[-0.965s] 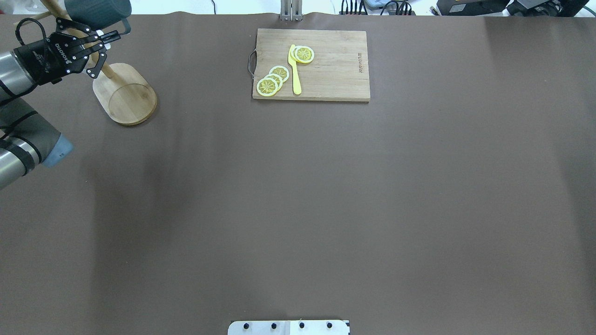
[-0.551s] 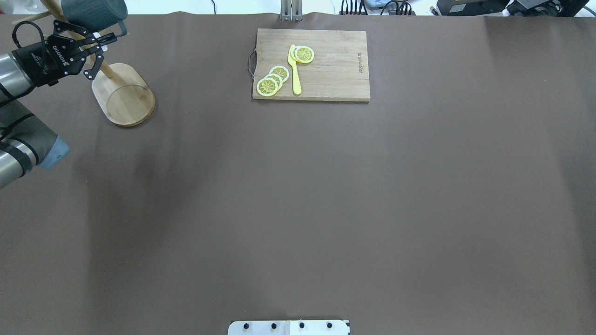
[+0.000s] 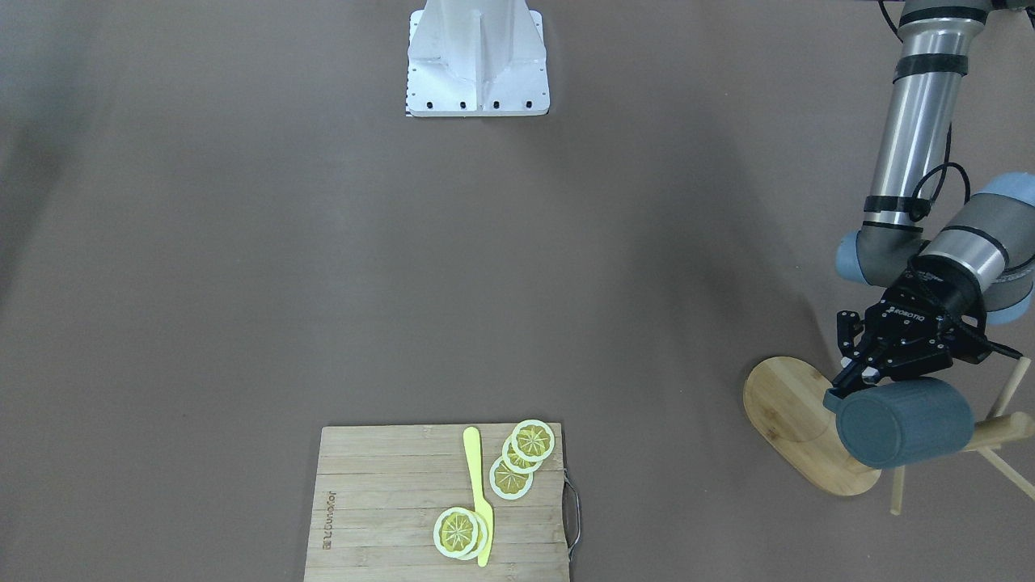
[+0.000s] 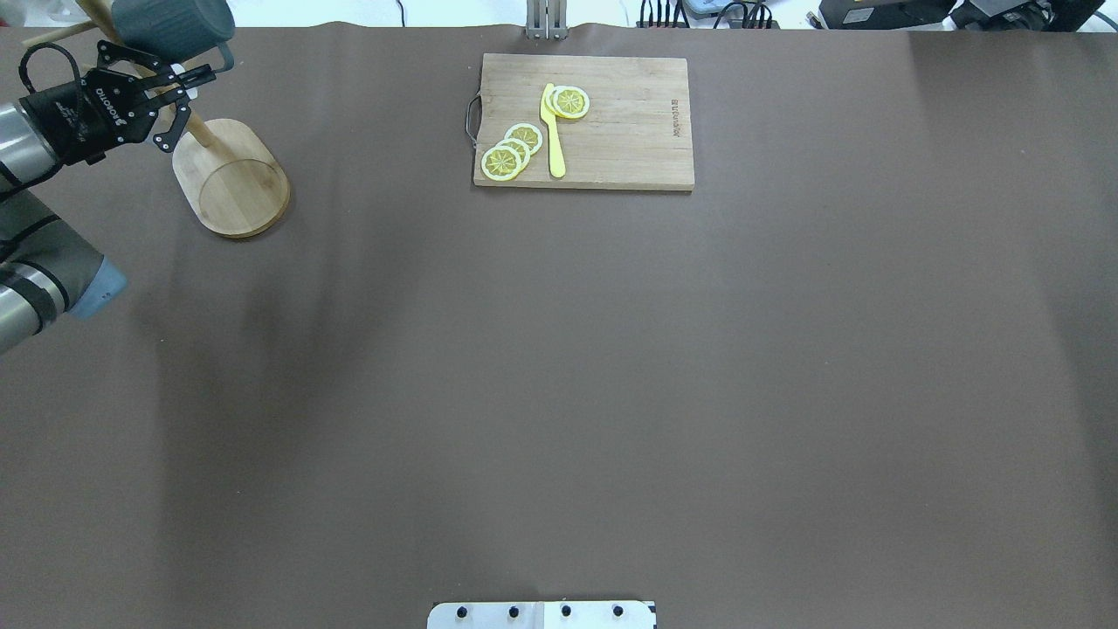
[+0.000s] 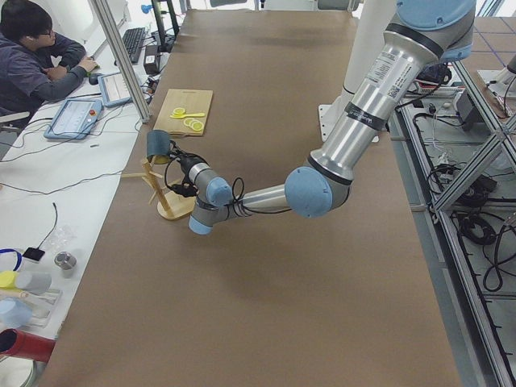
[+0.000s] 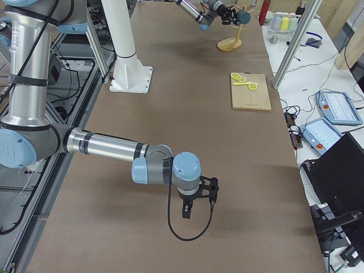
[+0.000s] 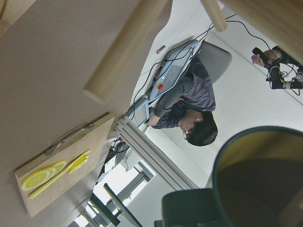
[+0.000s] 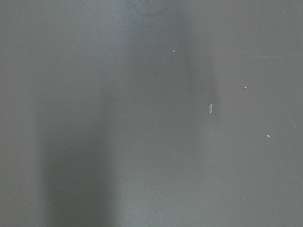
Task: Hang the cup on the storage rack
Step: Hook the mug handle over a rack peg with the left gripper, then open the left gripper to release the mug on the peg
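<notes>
only in the front view, cup (image 3: pixel 904 422) on rack (image 3: pixel 796 428), left fingers (image 3: pixel 846 380) closed on it.

teal-blue cup (image 3: pixel 904 423), pale bamboo rack (image 3: pixel 796 420)

Left arm: reaches to the storage rack (image 4: pixel 231 179), wrist bent toward its post.
Left gripper (image 4: pixel 179 92): fingers nearly closed, gripping the cup (image 4: pixel 170 26).
Right arm: far from the storage rack, elbow low.
Right gripper (image 6: pixel 196 203): points down; state unclear.
</notes>
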